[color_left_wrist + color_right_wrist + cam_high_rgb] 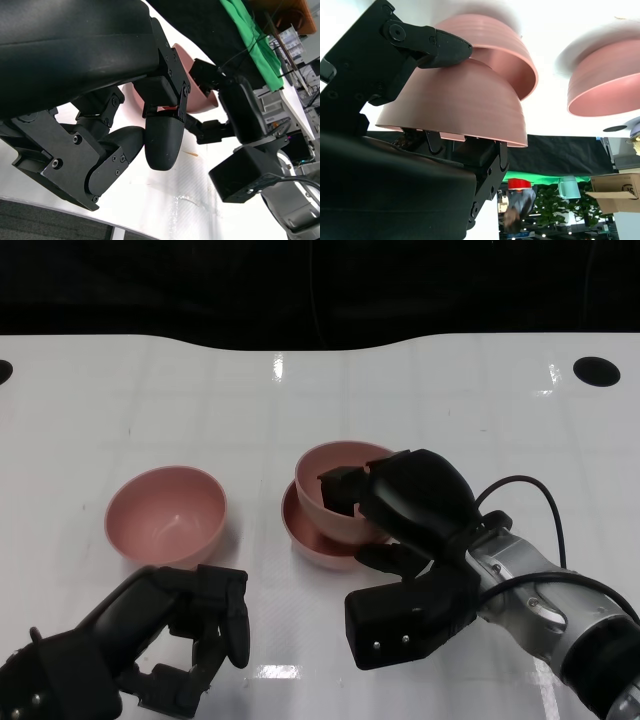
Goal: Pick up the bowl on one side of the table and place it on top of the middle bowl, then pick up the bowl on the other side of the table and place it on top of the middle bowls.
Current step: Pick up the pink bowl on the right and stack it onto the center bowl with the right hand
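Observation:
My right hand (410, 502) grips a pink bowl (335, 488) by its near rim, two fingers inside and one outside; the bowl tilts just over the middle pink bowl (312, 538) on the white table (420, 410). In the right wrist view the held bowl (465, 102) sits close against the middle bowl (507, 50), fingers (427, 45) on its wall; whether they touch I cannot tell. A third pink bowl (165, 515) stands upright at the left, also seen as the left bowl (607, 80). My left hand (175, 635) hovers near it, fingers curled and holding nothing.
Two dark round holes (597, 370) mark the table's far corners. The far table edge meets a black backdrop. In the left wrist view my right forearm (255, 170) with its cable crosses beyond the left hand's fingers (162, 140).

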